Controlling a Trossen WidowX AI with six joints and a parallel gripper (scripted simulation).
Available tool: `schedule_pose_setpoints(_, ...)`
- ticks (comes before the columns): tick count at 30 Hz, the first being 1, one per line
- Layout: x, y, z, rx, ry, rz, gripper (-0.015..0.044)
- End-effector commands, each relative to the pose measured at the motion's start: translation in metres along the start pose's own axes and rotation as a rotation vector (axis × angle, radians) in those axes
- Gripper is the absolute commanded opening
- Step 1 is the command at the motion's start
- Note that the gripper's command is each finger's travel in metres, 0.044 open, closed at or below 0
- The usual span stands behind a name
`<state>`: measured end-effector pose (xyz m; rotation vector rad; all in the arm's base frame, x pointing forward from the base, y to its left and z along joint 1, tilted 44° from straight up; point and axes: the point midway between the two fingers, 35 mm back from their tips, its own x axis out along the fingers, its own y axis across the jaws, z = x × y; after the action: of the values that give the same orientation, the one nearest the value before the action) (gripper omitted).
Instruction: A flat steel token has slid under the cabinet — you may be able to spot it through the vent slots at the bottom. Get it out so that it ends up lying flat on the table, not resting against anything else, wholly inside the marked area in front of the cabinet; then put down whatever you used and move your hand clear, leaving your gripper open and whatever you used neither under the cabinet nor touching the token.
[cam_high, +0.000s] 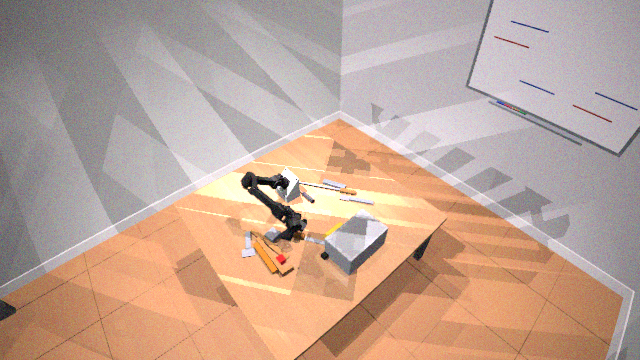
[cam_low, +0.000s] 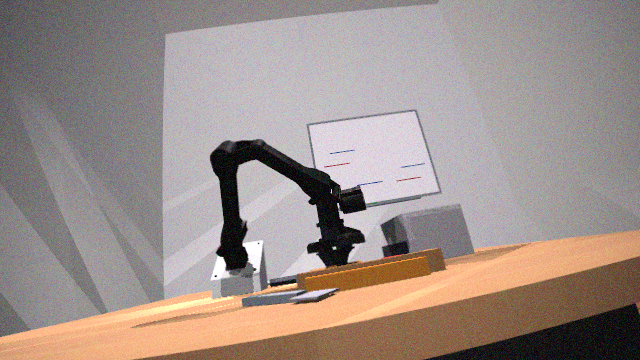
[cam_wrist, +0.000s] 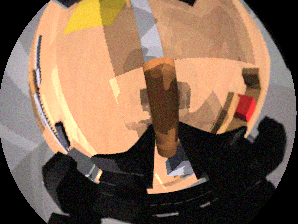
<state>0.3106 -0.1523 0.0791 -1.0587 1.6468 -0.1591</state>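
My gripper (cam_high: 296, 235) (cam_low: 334, 260) (cam_wrist: 162, 124) is low over the table and shut on a tool with a brown handle (cam_high: 300, 236) (cam_wrist: 161, 99). The tool's flat grey blade (cam_high: 315, 240) (cam_wrist: 148, 32) points towards the grey cabinet (cam_high: 356, 241) (cam_low: 430, 230) and ends just short of its lower left side. A yellow patch of the marked area (cam_high: 333, 229) (cam_wrist: 89, 12) shows beside the cabinet. The steel token is not visible in any view.
Orange and brown wooden strips (cam_high: 267, 256) (cam_low: 370, 272) with a small red block (cam_high: 281, 258) (cam_wrist: 248, 106) lie left of the gripper, beside grey flat pieces (cam_high: 247, 247) (cam_low: 290, 296). More long tools (cam_high: 340, 187) lie to the right of the arm's white base block (cam_high: 291, 186) (cam_low: 240, 272).
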Motion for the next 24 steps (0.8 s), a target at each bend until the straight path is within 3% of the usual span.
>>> schedule_pose_setpoints(1, 0.0, -0.001, 0.007, 0.003, 0.0, -0.002, 0.0)
schedule_pose_setpoints(24, 0.0, -0.003, 0.037, 0.008, -0.001, -0.002, 0.0)
